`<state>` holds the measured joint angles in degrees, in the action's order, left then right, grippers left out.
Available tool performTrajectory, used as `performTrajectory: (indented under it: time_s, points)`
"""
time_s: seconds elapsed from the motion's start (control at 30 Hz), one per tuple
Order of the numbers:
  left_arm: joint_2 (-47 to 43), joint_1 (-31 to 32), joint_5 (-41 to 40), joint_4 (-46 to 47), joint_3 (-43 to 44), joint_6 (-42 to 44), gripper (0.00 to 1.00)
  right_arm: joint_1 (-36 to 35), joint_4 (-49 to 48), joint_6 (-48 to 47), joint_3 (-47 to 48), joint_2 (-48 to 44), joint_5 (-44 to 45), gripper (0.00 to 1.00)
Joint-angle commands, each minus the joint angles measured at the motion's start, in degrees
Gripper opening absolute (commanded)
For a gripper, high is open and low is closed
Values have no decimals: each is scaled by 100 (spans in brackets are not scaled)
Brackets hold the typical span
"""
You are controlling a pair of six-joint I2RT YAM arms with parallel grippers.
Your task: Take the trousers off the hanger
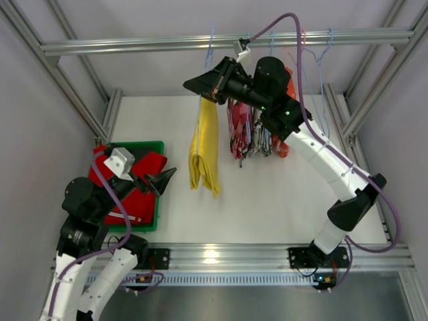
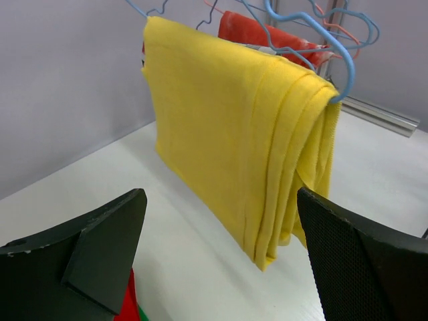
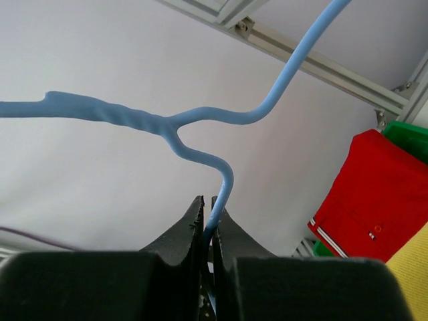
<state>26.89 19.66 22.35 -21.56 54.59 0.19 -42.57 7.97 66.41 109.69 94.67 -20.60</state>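
Nearest the arm bases, the left end effector (image 1: 159, 182) hovers with its fingers spread wide and nothing between them, just above the green bin (image 1: 144, 143). The red trousers (image 1: 139, 199) lie crumpled in that bin, off any hanger, so this pair looks finished with. From its wrist view the open jaws frame the next garment, which suggests the arm is placed to reach for it.

Farther out, over the bare white desk (image 1: 267, 194), the yellow trousers (image 2: 227, 147) hang draped over the lower bar of the blue hanger (image 2: 334, 47). They are folded lengthwise into several soft layers, plain and bright, the free ends dangling clear of the desk. The fold edges stack neatly at the right side in the left wrist view.

Above them, the right end effector (image 3: 208, 221) is closed tight on the hanger's thin wire below the neck. That hold probably steadies the hanger, so the cloth can be pulled off without it swinging.

Farthest back, the rail (image 1: 167, 45) carries the hanger's hook, and other garments (image 1: 244, 130), patterned and red, hang just beside.
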Motion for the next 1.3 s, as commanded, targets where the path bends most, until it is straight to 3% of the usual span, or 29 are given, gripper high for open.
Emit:
performTrajectory:
  time_s: [0.0, 0.3, 0.57, 0.9, 1.27]
  points:
    - [149, -24, 296, 134, 8, 106, 98, 20, -454, 328, 693, 33, 337, 0]
    - [860, -24, 226, 838, 254, -607, 92, -6, -577, 443, 1071, 279, 408, 0]
    - [1292, -15, -2, 1031, 342, -379, 83, -32, -665, 434, 1134, 350, 399, 0]
    - [1318, 213, 174, 1181, 166, 227, 85, -120, -718, 417, 1221, 473, 416, 0]
    - [1450, 381, -749, 1338, 43, 351, 83, -138, -656, 416, 1160, 438, 390, 0]
